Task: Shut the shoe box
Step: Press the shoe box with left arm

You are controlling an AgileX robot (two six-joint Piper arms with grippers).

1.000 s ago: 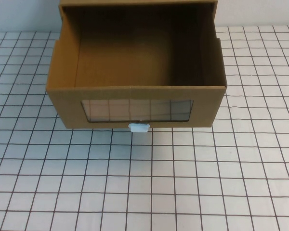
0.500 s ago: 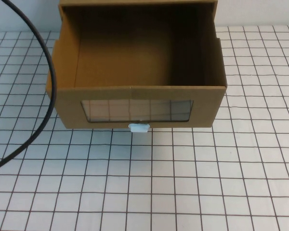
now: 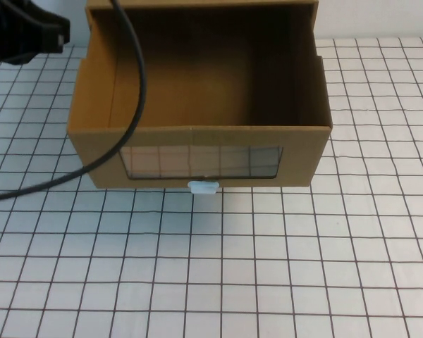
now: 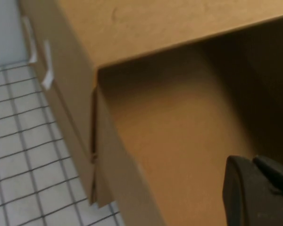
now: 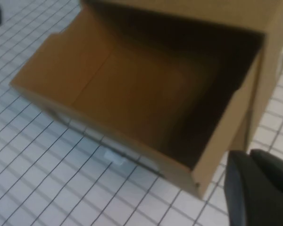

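Note:
The shoe box (image 3: 303,155) is a brown cardboard drawer, pulled out toward the front from its sleeve (image 3: 197,4), and it is empty. Its front has a clear window (image 3: 201,162) with a small white pull tab (image 3: 203,186) at the bottom edge. My left gripper (image 3: 53,32) hovers at the box's far left corner; in the left wrist view (image 4: 259,193) it is above the drawer's inside (image 4: 179,136). My right gripper (image 5: 262,190) is out of the high view; in its wrist view it hangs over the table just outside the drawer's right side (image 5: 132,89), and the tab (image 5: 114,157) shows.
The box stands on a white table with a black grid (image 3: 211,267). A black cable (image 3: 130,105) from my left arm loops over the drawer's left part and off to the left edge. Two white strips (image 4: 47,70) sit on the sleeve's left side.
My left arm has come into the high view at the top left, and its cable has swung right over the drawer's left part. The box has not moved.

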